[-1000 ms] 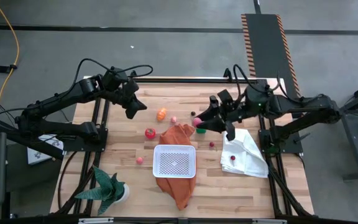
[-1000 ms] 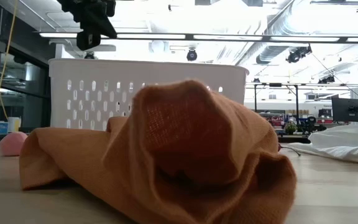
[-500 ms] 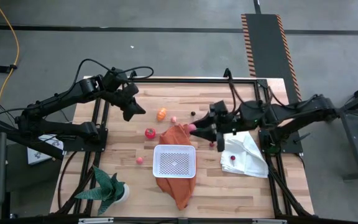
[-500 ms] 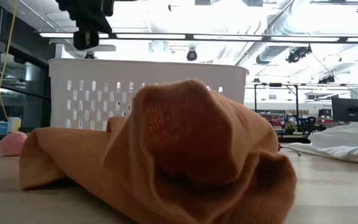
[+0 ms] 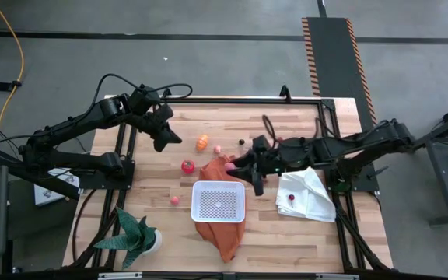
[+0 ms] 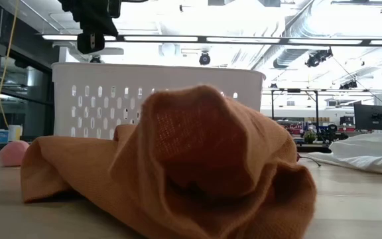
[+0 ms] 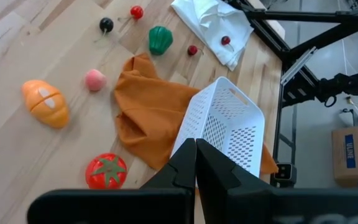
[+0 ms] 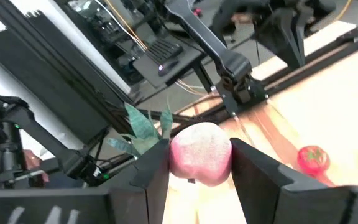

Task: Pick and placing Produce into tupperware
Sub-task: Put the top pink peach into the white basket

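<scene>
The white tupperware [image 5: 218,201] stands on an orange cloth [image 5: 222,237] near the table's middle. Produce lies loose on the wood: an orange piece [image 5: 202,142], a red tomato [image 5: 187,166], a small pink piece [image 5: 175,200], a dark one [image 5: 241,141] and a green one [image 7: 160,38]. My right gripper [image 5: 238,166] hangs just beyond the tupperware's far right corner, shut on a round pink fruit [image 8: 201,152]. My left gripper [image 5: 166,136] is shut on nothing, raised over the table's far left part. My right gripper pinches the round pink fruit between its two fingers [image 8: 156,168], one on each side of it [image 8: 182,158]. The fingers come from the table's right, nearly level and tipped slightly down. The fruit is lifted clear of the table.
A white cloth [image 5: 308,194] with a small red piece [image 5: 291,197] on it lies at the right. A green spiky potted plant [image 5: 137,236] stands at the near left corner. In the low view the orange cloth [image 6: 178,166] hides most of the tupperware [image 6: 111,86].
My right gripper has gone toward the table's left and near edges and down, carrying the pink fruit from beside the white cloth to the tupperware's far right corner. It has kept its hold. My left gripper has barely moved.
</scene>
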Robot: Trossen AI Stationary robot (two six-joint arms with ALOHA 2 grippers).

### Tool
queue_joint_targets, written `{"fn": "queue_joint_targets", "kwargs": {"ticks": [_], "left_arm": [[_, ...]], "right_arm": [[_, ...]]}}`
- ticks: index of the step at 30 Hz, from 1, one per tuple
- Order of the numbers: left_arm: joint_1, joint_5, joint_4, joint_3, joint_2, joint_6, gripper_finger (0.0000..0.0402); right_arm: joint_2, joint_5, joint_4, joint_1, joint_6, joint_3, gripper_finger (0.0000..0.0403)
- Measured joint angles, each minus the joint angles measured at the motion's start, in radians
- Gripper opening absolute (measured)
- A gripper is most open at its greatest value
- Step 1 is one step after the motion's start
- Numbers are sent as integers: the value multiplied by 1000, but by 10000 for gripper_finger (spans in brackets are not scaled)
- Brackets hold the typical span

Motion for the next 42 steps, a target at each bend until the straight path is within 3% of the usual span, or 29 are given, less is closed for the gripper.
{"fn": "queue_joint_targets", "kwargs": {"ticks": [10,18,27,42], "left_arm": [[0,64,-47,0,0,8,1],[0,150,-44,0,-2,42,1],[0,375,-41,3,-69,125,1],[0,325,-4,4,-313,132,1]], "right_arm": [[89,1,-79,0,48,45,142],[285,-1,-452,0,-47,393,142],[482,-21,-739,-6,-83,689,142],[587,-54,-857,-24,22,719,142]]}}
